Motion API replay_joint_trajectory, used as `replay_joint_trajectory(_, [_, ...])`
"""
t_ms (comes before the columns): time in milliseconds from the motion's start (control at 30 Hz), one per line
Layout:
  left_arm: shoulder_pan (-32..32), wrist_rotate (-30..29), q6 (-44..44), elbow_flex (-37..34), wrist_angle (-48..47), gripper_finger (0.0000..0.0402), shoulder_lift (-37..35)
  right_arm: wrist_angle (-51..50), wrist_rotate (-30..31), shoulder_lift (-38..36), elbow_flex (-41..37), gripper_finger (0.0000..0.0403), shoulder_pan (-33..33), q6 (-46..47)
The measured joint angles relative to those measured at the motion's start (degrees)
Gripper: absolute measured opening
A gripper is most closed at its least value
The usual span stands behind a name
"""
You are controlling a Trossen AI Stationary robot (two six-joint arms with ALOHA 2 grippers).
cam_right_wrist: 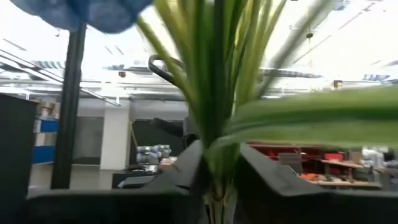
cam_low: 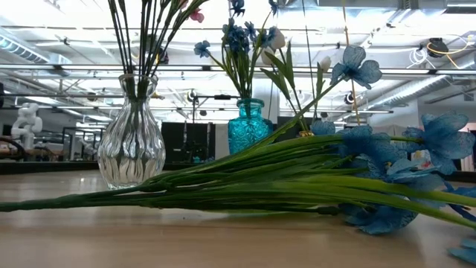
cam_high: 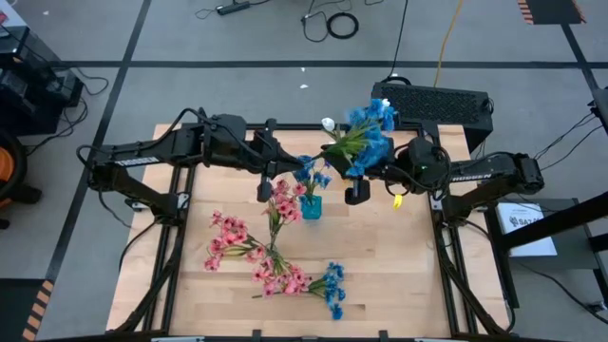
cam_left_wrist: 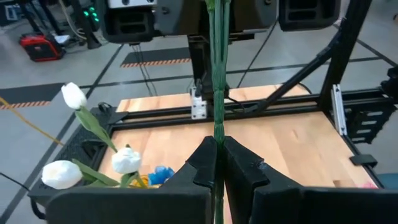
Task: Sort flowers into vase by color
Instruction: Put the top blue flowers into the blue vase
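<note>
Sorting under way. Left hand (cam_left_wrist: 216, 163) closed on thin green stem (cam_left_wrist: 219, 93) of blue-blossom spray (cam_high: 282, 199), over desk middle beside small teal glass vase (cam_high: 312, 206) already holding blue sprigs. Right hand (cam_right_wrist: 216, 177) clamped on leafy green stems of same bright blue-blossom spray (cam_high: 370, 133), just right of middle. Clear ribbed glass vase (cam_low: 132, 141) holds several stems. More pink and blue sprays (cam_high: 275, 266) lie on near wooden desk (cam_high: 399, 275). Next, likely: lower blue spray stem-first into yellow vase, keeping clear of left hand.
</note>
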Motion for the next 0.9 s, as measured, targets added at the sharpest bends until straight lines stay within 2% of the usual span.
replay_joint_trajectory(67, [0.0,-0.2,0.0,0.0,0.0,0.0021,0.0,-0.5,1.2,0.0,0.0,0.0032,0.0,0.2])
replay_joint_trajectory(133, [0.0,-0.3,0.0,0.0,-0.2,0.0022,0.0,-1.1,2.2,-0.1,0.0,0.0013,0.0,-0.1])
replay_joint_trajectory(267, [0.0,-0.3,0.0,0.0,-0.6,0.0040,0.0,-1.7,2.5,-0.3,0.0,0.0015,0.0,-0.3])
replay_joint_trajectory(367, [0.0,-1.7,0.0,0.0,-0.8,0.0085,-0.7,-3.4,2.8,-1.5,0.0,0.0007,0.0,-1.2])
replay_joint_trajectory(500, [-0.4,-9.4,0.0,0.0,-1.0,0.0157,-3.0,-8.4,3.9,-5.4,0.0,0.0005,0.0,-3.3])
replay_joint_trajectory(600, [-0.5,-13.7,0.3,0.0,-1.1,0.0193,-5.3,-13.5,5.5,-9.5,0.0,0.0003,0.0,-5.2])
replay_joint_trajectory(900, [-0.6,-14.2,0.0,-0.9,-6.2,0.0207,-11.0,-28.2,5.7,-22.8,0.0,0.0002,0.1,-5.8])
